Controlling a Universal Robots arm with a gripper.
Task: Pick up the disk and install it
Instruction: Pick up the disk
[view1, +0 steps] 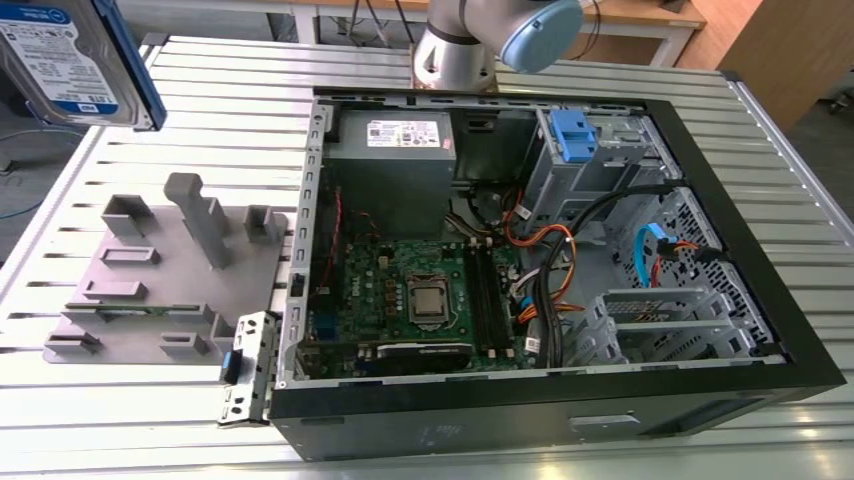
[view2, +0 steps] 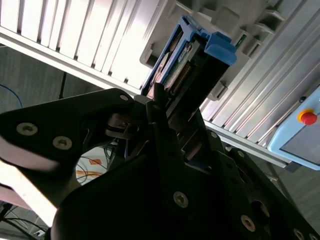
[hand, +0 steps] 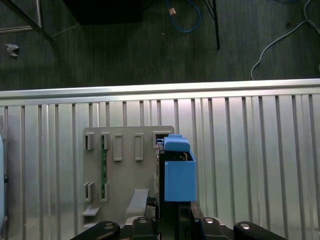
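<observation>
The disk (view1: 70, 62), a silver drive with a white-and-blue label and a blue carrier frame, hangs in the air at the upper part of the exterior view's left, above the slatted table. My gripper (view2: 165, 102) is shut on it: in the second wrist view the black fingers (view2: 161, 131) clamp its flat sides, and the disk's (view2: 192, 60) connector end and blue tab stick out beyond them. In the first wrist view the disk's blue carrier (hand: 178, 172) juts from the gripper (hand: 172, 216), over the grey fixture plate (hand: 125, 170).
An open computer case (view1: 534, 250) lies on the table on the exterior view's right, with a motherboard, cables and a drive bay carrying a blue latch (view1: 571, 135). A grey fixture plate (view1: 160, 270) with upright holders sits left of it. The arm's base (view1: 461, 50) stands behind the case.
</observation>
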